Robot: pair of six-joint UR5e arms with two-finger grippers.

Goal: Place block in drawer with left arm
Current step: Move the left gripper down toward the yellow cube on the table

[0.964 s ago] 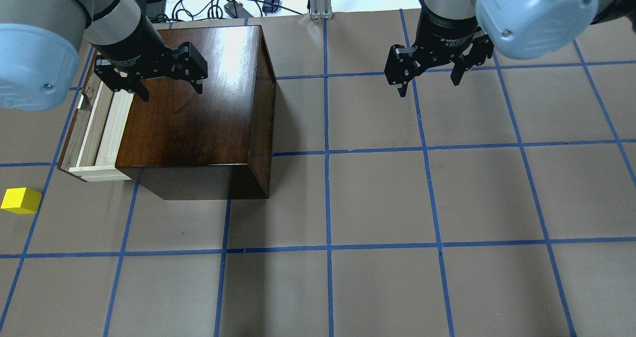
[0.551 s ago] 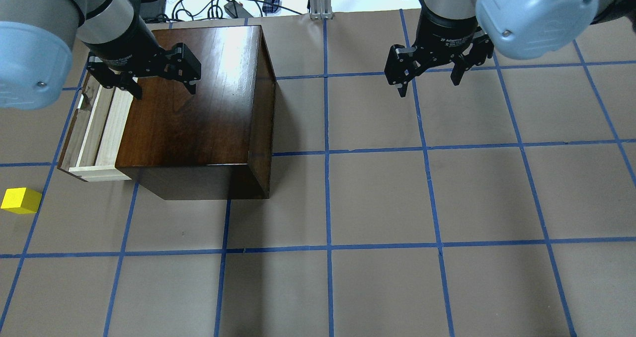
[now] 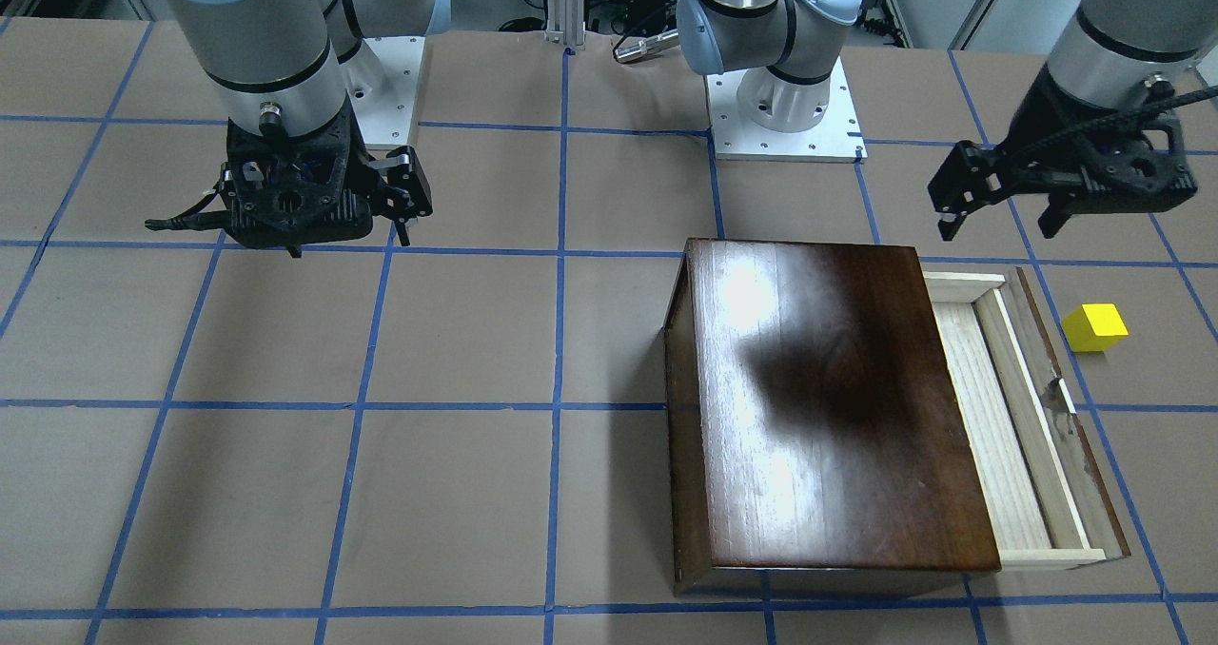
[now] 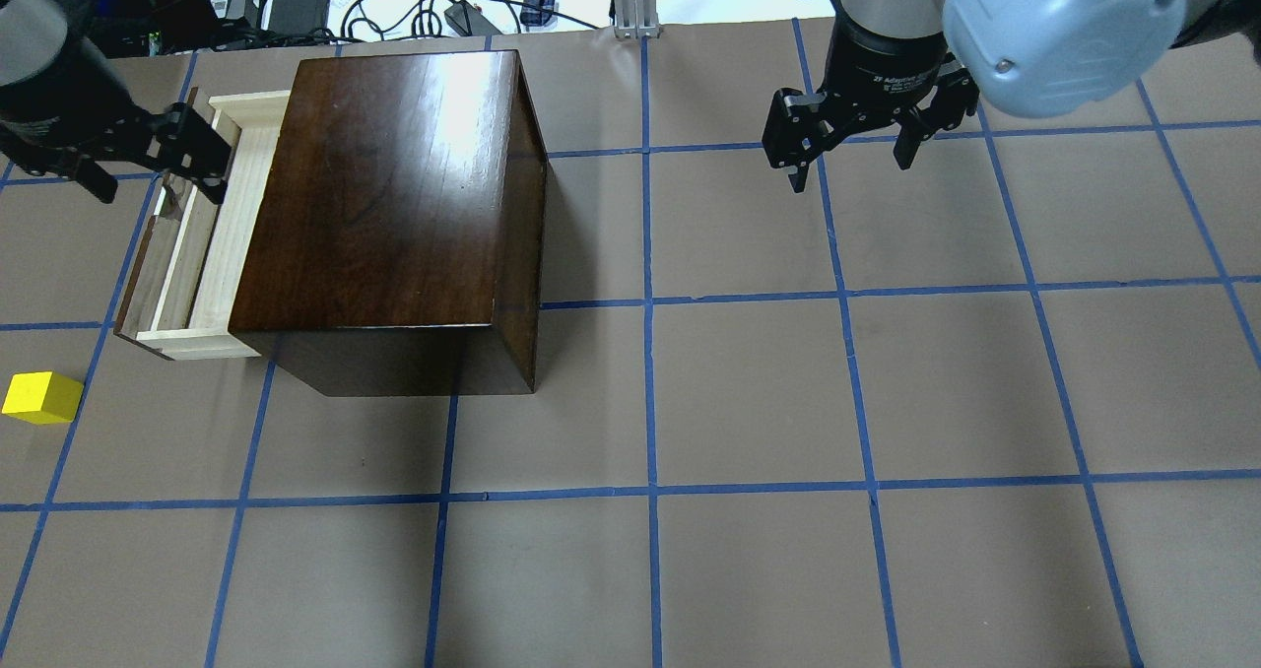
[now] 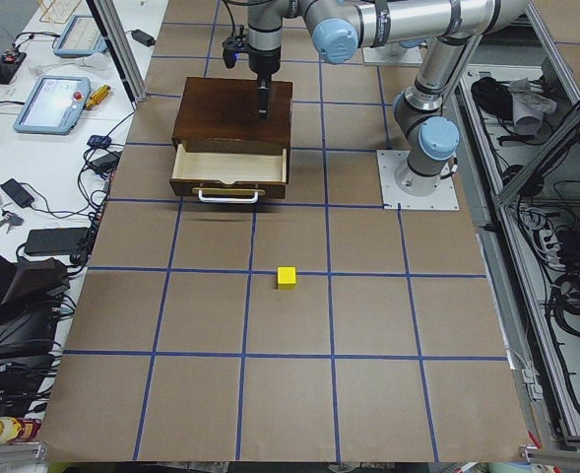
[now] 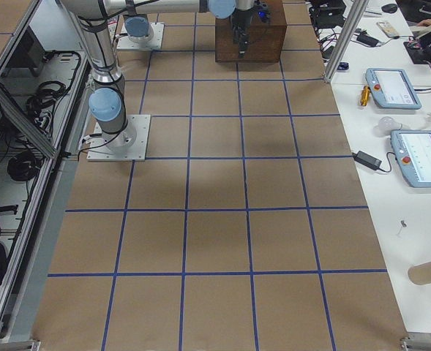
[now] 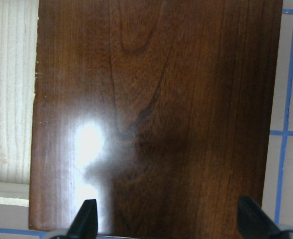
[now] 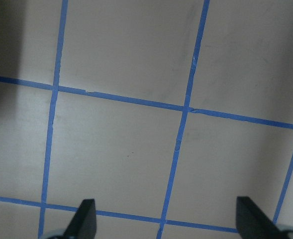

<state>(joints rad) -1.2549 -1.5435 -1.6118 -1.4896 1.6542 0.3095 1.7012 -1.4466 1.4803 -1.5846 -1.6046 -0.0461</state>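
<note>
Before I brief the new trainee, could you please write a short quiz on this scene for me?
1. Which is nearer the block, the left hand or the right hand?
2. True or false: the block lies inside the drawer.
3. The left hand is: A open and empty; B shut on the block; C shut on the drawer's pull.
Key: 1 left hand; 2 false, it lies on the table outside the drawer; 3 A.

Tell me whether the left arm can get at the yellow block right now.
Probably yes: the block lies alone on open table beside the drawer, and the open left claw hangs nearby.
</note>
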